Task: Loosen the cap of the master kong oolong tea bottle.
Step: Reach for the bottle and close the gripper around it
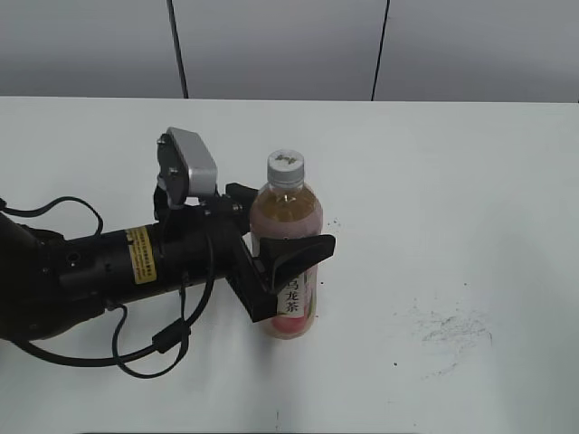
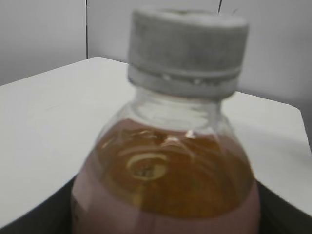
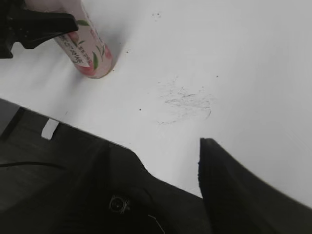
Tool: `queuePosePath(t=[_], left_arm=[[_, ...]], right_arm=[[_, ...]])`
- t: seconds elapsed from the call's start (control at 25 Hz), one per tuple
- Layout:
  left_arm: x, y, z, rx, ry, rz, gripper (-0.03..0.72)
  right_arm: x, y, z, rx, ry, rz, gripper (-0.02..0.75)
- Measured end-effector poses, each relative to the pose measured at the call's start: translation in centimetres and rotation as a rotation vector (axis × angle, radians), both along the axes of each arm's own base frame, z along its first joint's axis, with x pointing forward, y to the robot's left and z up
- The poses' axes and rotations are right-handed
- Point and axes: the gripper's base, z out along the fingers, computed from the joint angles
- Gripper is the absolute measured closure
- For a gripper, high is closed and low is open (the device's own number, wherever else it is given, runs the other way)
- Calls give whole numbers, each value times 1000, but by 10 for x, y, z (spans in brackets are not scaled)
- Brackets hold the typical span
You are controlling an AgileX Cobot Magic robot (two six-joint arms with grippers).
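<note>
With our left gripper (image 1: 285, 258) clamped around the upright master kong oolong tea bottle (image 1: 287, 226) mid-table, we are bracing it, so next our right gripper (image 3: 161, 170), fingers apart at four o'clock, must reach the cap (image 1: 285, 168) and twist.

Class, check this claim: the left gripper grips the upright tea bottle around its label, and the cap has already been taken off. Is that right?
Not quite. The cap is on the bottle, as the exterior and left wrist views show. The left gripper does grip the upright bottle around its label.
</note>
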Motion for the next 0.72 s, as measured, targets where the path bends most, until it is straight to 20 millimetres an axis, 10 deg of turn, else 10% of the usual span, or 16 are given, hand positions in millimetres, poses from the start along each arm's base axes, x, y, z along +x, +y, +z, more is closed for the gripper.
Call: queuePosePath(t=[0.36,0.72], left_arm=[[-1,0,0,16,-40,-13,241],[-1,0,0,19,-50,-12,241]], right_arm=[[69,16,41,-24,167,196,342],[151,75,62,-80,317,426,342]])
